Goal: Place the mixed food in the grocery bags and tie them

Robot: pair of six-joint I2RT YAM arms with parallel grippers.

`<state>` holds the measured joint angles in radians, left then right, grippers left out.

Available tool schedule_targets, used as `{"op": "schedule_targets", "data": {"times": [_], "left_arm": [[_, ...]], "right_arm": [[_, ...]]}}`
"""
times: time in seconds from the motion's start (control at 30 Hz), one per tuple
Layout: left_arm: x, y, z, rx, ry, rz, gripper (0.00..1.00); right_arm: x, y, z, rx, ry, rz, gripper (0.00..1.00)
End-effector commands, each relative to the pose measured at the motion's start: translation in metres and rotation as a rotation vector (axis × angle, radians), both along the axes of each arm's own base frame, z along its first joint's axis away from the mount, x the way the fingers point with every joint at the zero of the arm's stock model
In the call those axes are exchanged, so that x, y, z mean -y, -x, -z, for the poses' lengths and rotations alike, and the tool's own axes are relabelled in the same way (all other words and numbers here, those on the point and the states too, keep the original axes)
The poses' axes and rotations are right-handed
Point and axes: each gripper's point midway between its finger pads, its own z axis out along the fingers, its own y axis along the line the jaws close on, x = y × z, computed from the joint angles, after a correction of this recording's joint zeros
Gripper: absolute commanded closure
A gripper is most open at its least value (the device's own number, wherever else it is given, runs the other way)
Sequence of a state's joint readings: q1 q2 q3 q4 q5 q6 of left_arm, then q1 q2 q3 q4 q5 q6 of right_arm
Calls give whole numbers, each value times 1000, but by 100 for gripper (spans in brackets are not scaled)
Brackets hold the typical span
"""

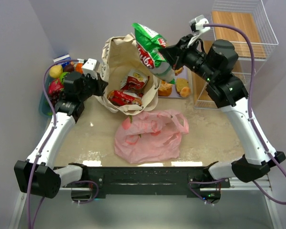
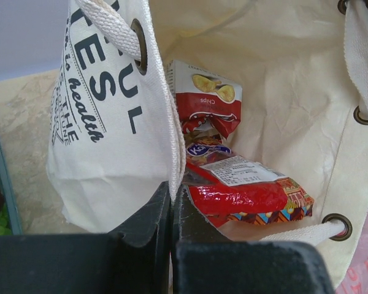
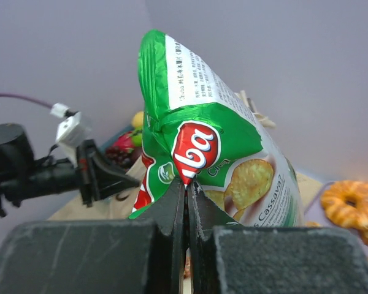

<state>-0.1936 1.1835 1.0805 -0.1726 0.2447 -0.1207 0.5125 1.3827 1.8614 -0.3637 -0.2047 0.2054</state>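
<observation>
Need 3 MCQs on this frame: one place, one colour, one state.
1. The pink bag lies: A) on the table, nearer the arm bases than the tote; B) inside the tote; C) on top of the tote.
2. The packet in the right gripper is: A) red; B) blue; C) green.
3. The left gripper is: A) open; B) shut on the tote's rim; C) shut on the pink bag.
A: it lies flat before the tote. C: green wrapper. B: jaws pinch the canvas edge.

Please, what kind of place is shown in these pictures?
Probably a robotics test bench staged for grocery packing: plain walls enclose a table, with a canvas tote, a pink plastic bag and a wire rack.
</observation>
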Motion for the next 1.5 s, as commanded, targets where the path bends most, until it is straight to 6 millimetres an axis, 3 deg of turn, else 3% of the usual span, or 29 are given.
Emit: {"op": "schedule_targets", "data": {"times": [0.0,0.1,0.23,0.4,0.57,0.67,0.77,0.8,0.83,0.93,0.97,1.0,1.03,1.07,1.1,1.13,1.17,1.2,1.23,1.27,1.3,1.33,1.37,1.43,1.47], "left_arm": [[3,-6,-24,83,78,39,100],[3,-7,-23,77,84,42,100],[3,-7,-23,76,93,47,100],[1,-9,-22,69,88,40,100],[0,-6,-28,86,90,39,100],[1,-5,-29,86,97,44,100],[1,-5,-29,88,102,38,100],[-1,-5,-29,85,104,33,100],[0,-4,-31,90,107,36,100],[-3,-3,-36,114,108,30,100],[-4,-3,-36,119,104,24,100],[-5,-2,-36,124,97,23,100],[-7,-4,-35,124,91,13,100],[-8,-4,-34,120,88,7,100],[-8,-4,-34,121,83,6,100],[-8,-5,-33,118,83,6,100],[-8,-5,-33,117,81,8,100],[-8,-5,-32,114,81,9,100],[-8,-5,-33,115,81,6,100],[-9,-6,-31,113,78,1,100],[-10,-7,-30,109,74,-2,100],[-11,-9,-27,100,71,-11,100],[-11,-9,-26,96,70,-13,100],[-11,-10,-24,88,69,-13,100],[-11,-11,-23,84,71,-14,100]], "right_arm": [[-28,31,-34,105,-74,-160,100],[-41,34,-29,96,-84,-210,100],[-57,6,-3,30,-83,-192,100],[-76,-3,2,26,-116,-249,100],[-87,-54,58,-37,-11,-134,100],[-87,-75,81,-46,41,-66,100],[-85,-88,103,-41,123,65,100],[-97,-80,110,-18,172,79,100],[-87,-90,118,-28,191,203,100],[-106,-94,154,-67,233,250,100],[-106,-100,159,-78,235,294,100],[-116,-109,181,-103,260,303,100],[-119,-116,190,-117,270,318,100],[-121,-123,182,-111,257,342,100],[-130,-133,215,-159,315,342,100],[-134,-137,219,-173,320,339,100],[-140,-142,205,-164,294,337,100],[-147,-141,212,-183,315,304,98],[-153,-143,215,-187,319,282,88],[-156,-140,206,-176,304,264,75],[-164,-133,202,-172,300,202,57],[-162,-125,182,-152,274,175,32],[-163,-117,179,-153,271,143,22],[-164,-97,162,-151,243,57,11],[-155,-81,146,-141,222,31,10]]}}
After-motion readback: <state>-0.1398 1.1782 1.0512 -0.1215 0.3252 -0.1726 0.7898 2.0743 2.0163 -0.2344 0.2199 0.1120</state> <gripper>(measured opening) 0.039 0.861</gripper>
